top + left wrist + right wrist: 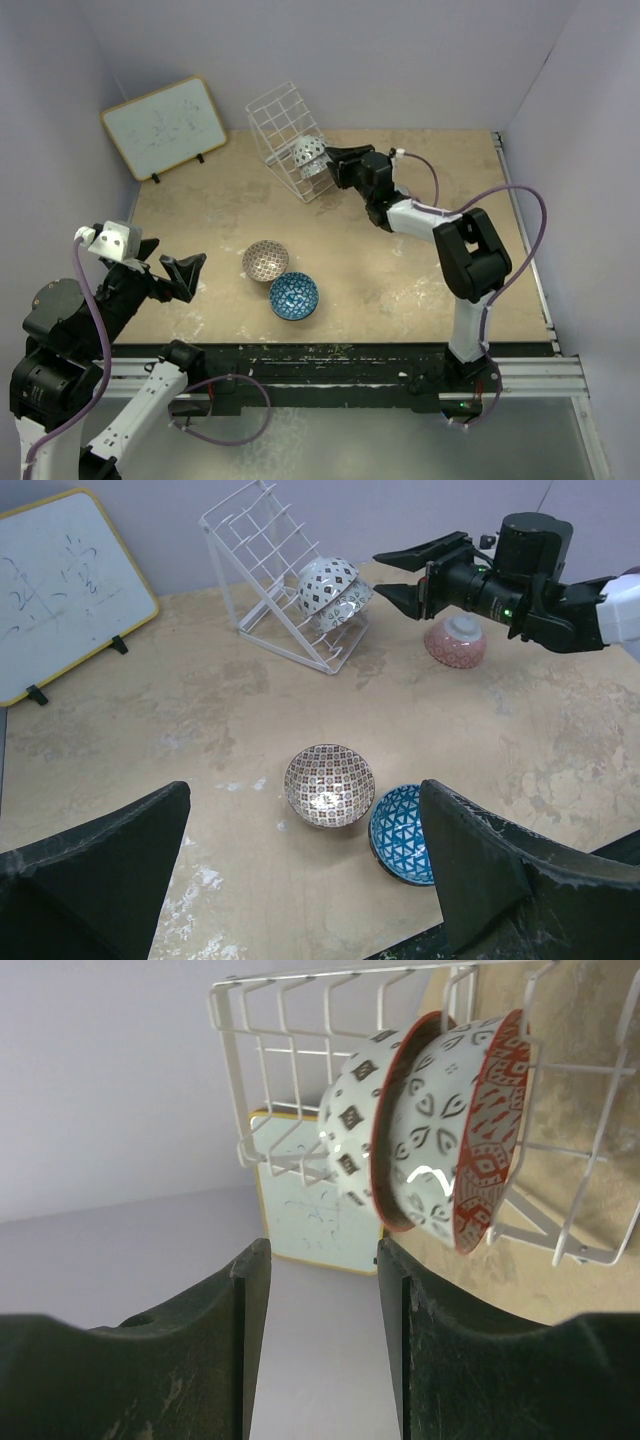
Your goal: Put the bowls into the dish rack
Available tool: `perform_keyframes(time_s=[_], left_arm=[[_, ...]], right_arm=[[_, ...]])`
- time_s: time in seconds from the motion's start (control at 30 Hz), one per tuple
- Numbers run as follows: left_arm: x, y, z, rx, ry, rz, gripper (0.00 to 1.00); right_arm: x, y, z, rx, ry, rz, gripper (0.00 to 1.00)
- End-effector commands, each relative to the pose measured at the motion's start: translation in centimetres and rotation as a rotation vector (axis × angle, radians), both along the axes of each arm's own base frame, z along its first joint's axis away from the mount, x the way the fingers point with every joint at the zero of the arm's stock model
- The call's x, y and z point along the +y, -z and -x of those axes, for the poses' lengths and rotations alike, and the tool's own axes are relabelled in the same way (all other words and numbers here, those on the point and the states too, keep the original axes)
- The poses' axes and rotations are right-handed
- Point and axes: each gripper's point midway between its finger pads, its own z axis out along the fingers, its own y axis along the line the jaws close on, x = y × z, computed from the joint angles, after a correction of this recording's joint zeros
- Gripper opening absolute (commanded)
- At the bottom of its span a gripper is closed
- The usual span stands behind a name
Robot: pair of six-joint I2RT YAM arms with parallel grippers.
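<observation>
The white wire dish rack [281,127] stands at the back of the table, tilted. It holds two bowls on edge: a white one with dark diamonds [352,1120] and a white-and-red one [462,1125]. My right gripper [325,163] is open and empty, just right of the rack and pointing at those bowls [308,152]. A brown patterned bowl [266,260] and a blue triangle-patterned bowl [294,295] sit upright side by side mid-table. A pink bowl [456,642] sits upside down under my right arm. My left gripper [175,256] is open and empty, held left of the two bowls.
A wood-framed whiteboard [163,127] leans at the back left, left of the rack. Purple walls close the back and both sides. A metal rail [330,375] runs along the table's near edge.
</observation>
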Motion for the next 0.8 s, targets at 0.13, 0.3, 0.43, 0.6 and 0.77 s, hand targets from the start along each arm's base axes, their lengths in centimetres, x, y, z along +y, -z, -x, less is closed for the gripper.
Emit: perform_keyframes(time_s=[0.13, 0.3, 0.43, 0.6, 0.77], left_arm=[[-0.2, -0.8, -0.4, -0.023, -0.004, 0.026, 0.99], [-0.2, -1.1, -0.6, -0.028, -0.008, 0.029, 0.99], [-0.3, -1.5, -0.7, -0.030, -0.008, 0.035, 0.99], [-0.5, -1.7, -1.0, -0.030, -0.004, 0.043, 0.99], [-0.3, -2.1, -1.3, -0.037, -0.019, 0.038, 0.99]], right_arm=[[-2.1, -5.5, 2.4, -0.121, 0.009, 0.083, 0.49], [-3.4, -5.3, 4.4, -0.115, -0.023, 0.270, 0.50], [-4.6, -5.1, 6.1, -0.108, -0.070, 0.456, 0.51], [-6.8, -4.5, 8.0, -0.093, -0.111, 0.679, 0.57], [-8.5, -3.2, 8.9, -0.050, -0.158, 0.869, 0.59]])
